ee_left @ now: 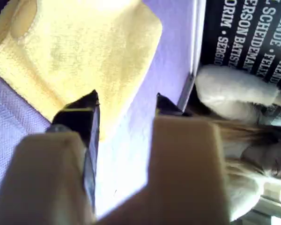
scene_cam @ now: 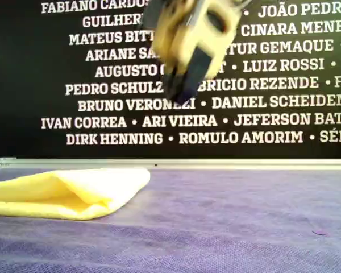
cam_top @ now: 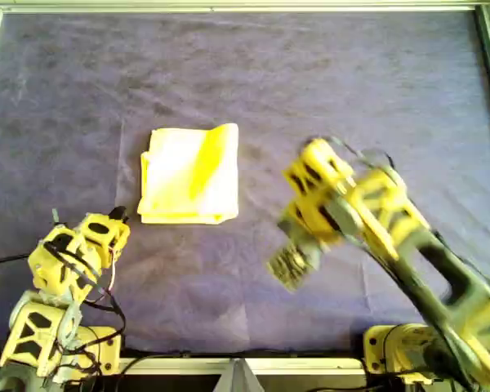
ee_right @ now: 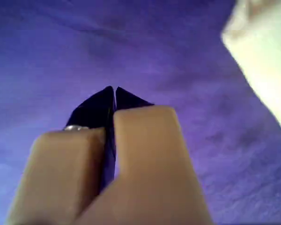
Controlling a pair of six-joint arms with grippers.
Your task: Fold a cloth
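Note:
The yellow cloth (cam_top: 189,173) lies folded over on the dark purple sheet (cam_top: 327,90), left of centre in the overhead view. It also shows in the exterior view (scene_cam: 68,193). My first gripper (cam_top: 290,263) is open and empty, raised above the sheet to the right of the cloth in the overhead view. It is blurred there and in the exterior view (scene_cam: 182,85). In the first wrist view (ee_left: 126,101) its jaws stand apart, with the cloth (ee_left: 79,51) beyond them. My second gripper (cam_top: 118,216) is shut and empty, just off the cloth's near left corner. In the second wrist view (ee_right: 114,89) the cloth (ee_right: 267,61) lies off to one side.
A metal rail (cam_top: 245,6) frames the sheet's far edge. A black wall with white names (scene_cam: 187,119) stands behind it. A person (ee_left: 239,93) is beyond the rail in the first wrist view. Both arm bases (cam_top: 400,351) sit at the near edge.

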